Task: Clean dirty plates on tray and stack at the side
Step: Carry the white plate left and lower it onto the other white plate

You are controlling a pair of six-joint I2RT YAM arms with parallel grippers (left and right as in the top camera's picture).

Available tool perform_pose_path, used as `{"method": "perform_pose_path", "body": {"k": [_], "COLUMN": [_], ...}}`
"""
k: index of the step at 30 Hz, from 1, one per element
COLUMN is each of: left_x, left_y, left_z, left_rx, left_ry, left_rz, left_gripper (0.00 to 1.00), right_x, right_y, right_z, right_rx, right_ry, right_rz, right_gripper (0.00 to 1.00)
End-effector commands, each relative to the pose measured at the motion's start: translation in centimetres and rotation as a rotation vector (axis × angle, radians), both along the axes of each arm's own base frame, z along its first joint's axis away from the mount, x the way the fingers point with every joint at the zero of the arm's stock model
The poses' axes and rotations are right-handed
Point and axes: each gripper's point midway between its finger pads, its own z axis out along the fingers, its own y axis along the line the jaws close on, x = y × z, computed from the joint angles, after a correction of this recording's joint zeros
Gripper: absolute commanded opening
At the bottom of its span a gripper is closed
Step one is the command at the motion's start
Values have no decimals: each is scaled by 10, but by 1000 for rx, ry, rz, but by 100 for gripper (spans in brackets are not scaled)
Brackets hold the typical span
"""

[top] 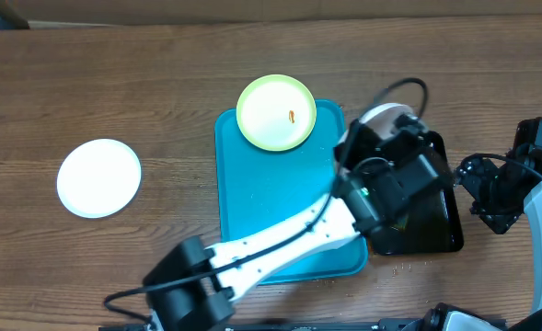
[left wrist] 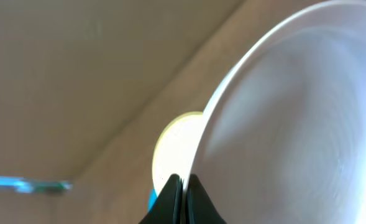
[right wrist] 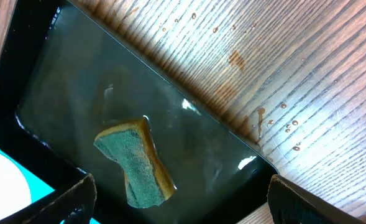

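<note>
The turquoise tray point(top: 252, 184) lies at the table's centre. A plate with a yellow-green rim point(top: 276, 112) and a small orange smear rests on the tray's far end. One white plate point(top: 98, 177) lies flat on the table at the left. My left gripper point(left wrist: 184, 183) is shut on the rim of another white plate point(left wrist: 294, 124), held on edge over the black tray point(top: 436, 230); overhead, this plate point(top: 386, 115) shows past the left gripper point(top: 374, 138). My right gripper point(right wrist: 183, 208) hangs open above the black tray, holding nothing.
A green-and-yellow sponge point(right wrist: 136, 165) lies in the wet black tray point(right wrist: 220, 155). Water drops dot the wood point(right wrist: 288, 127) beside it. My left arm point(top: 280, 239) crosses the turquoise tray diagonally. The right arm point(top: 505, 188) stands at the table's right edge.
</note>
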Motion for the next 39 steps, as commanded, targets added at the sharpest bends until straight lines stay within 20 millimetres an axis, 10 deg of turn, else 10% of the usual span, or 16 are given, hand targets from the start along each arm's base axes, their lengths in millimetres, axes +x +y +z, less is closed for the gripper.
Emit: {"method": "perform_pose_path", "body": {"k": [1,15,19,28,34,39], "left_x": [0,-25,-42,-93,-108,-85], "left_y": [45,367,428,525,565,561], "left_z": [59,17,-13,-105,-121,-114], "left_rx": [-490,-670,-784,-1029,-1070,-1138], "left_ry": [83,413,484,474,351,326], "left_rz": [111,983,1140,1415,1496,1371], "left_gripper": [4,4,4,4,6,58], "right_x": [2,2,2,2,1,2], "right_y": [-1,-1,-1,-1,-1,-1], "right_z": [4,3,3,3,3,3], "right_rx": [-5,-5,-4,-4,-3,-4], "right_ry": [-16,-15,-13,-13,-12,-13], "right_rz": [5,5,5,5,5,5], "right_gripper": [90,90,90,90,90,90]}}
